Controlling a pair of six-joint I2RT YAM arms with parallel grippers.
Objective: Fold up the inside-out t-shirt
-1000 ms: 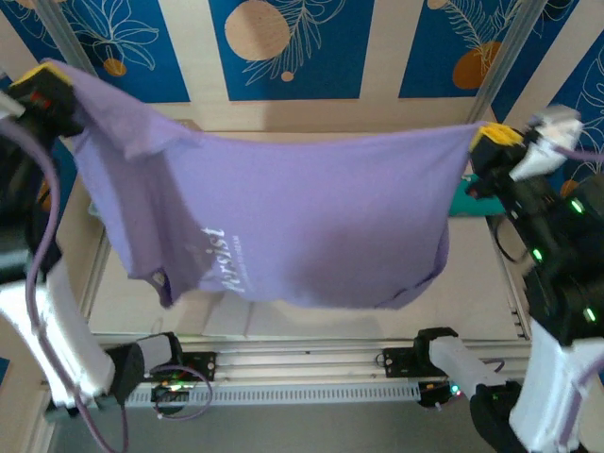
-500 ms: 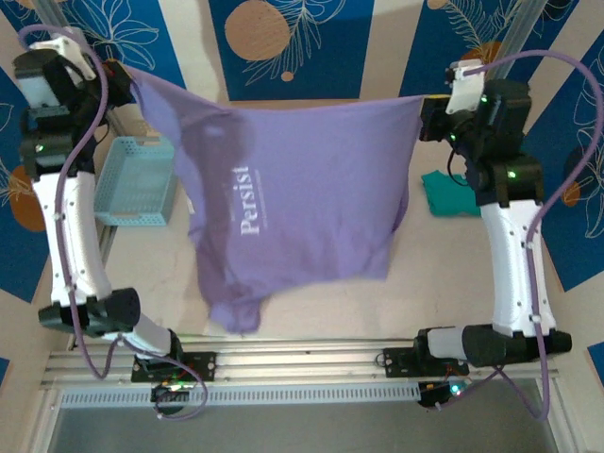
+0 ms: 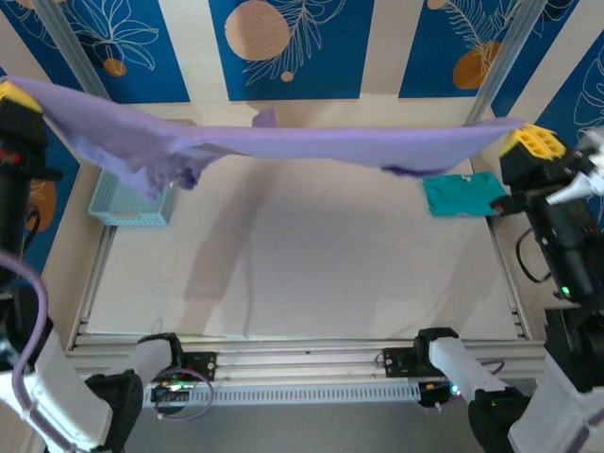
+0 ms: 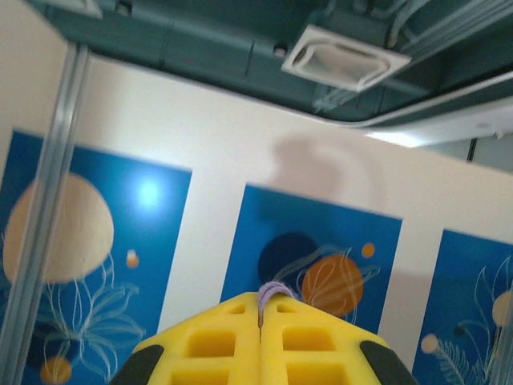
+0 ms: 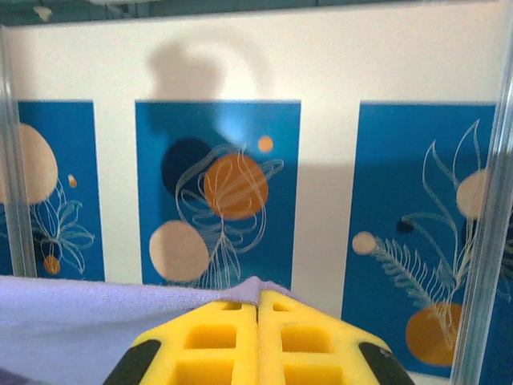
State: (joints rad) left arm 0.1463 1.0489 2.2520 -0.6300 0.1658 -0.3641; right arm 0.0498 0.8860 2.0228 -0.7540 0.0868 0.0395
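Observation:
The lavender inside-out t-shirt (image 3: 311, 143) is stretched nearly flat and edge-on, high above the table, between my two arms. My left gripper (image 3: 13, 94) at the far left is shut on one corner; a purple fold (image 4: 274, 290) pokes out between its yellow fingers (image 4: 216, 341). My right gripper (image 3: 528, 138) at the far right is shut on the other corner, with cloth (image 5: 96, 309) running off to the left of its tips (image 5: 258, 295). Loose fabric (image 3: 156, 170) hangs crumpled near the left end.
A light blue basket (image 3: 132, 203) sits at the table's left edge under the hanging fabric. A teal-green shirt (image 3: 462, 193) lies at the right edge. Aluminium frame posts (image 3: 500, 57) rise at the back corners.
Both arms have swung up and outward. The shirt, which hung down as a sheet showing its print, now lies stretched almost horizontal. The basket and teal shirt are uncovered.

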